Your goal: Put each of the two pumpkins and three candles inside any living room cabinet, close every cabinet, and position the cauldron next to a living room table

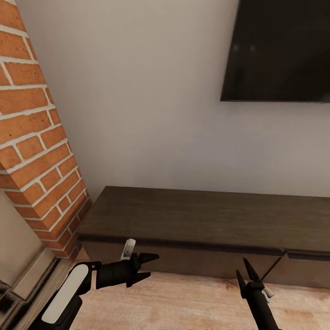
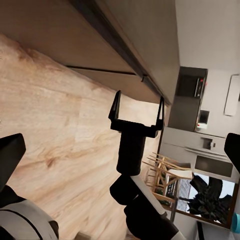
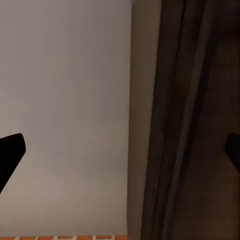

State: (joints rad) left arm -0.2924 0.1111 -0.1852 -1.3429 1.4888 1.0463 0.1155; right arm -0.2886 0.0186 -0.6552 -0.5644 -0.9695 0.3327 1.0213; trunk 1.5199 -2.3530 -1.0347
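- The left gripper (image 1: 145,267) is wide apart and holds nothing, just before the cabinet (image 1: 201,220).
- The right gripper (image 1: 245,270) is also wide apart, empty, near the cabinet front.

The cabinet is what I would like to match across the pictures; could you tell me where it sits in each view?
Head view: cabinet spans the lower half, against the wall.
Left wrist view: it runs along the top, beyond the right gripper.
Right wrist view: it fills the right side.
Shared landmark: the pale wall behind it.
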